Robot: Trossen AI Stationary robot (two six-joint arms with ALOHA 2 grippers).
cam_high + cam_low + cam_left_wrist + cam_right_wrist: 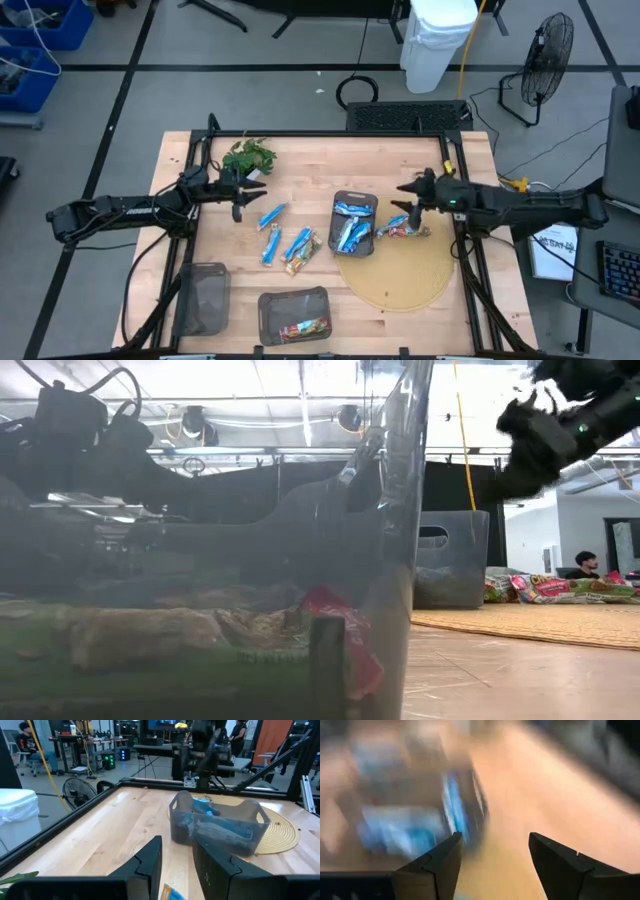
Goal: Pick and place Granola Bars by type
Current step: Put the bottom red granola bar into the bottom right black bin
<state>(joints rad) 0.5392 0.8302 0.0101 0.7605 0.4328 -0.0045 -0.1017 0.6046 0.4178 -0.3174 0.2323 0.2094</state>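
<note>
The left gripper (238, 195) hangs beside the green leafy sprig (248, 156), its jaws partly parted on nothing, likely waiting near the loose shiny blue foil bars (270, 216) on the pale wooden bench (310, 170). The dark plastic tray (354, 222) gathers blue bars as one type. The right gripper (412, 194) hovers above crinkly red-and-green bars (402, 230) on the round woven mat (400, 275), jaws wide and empty.
</note>
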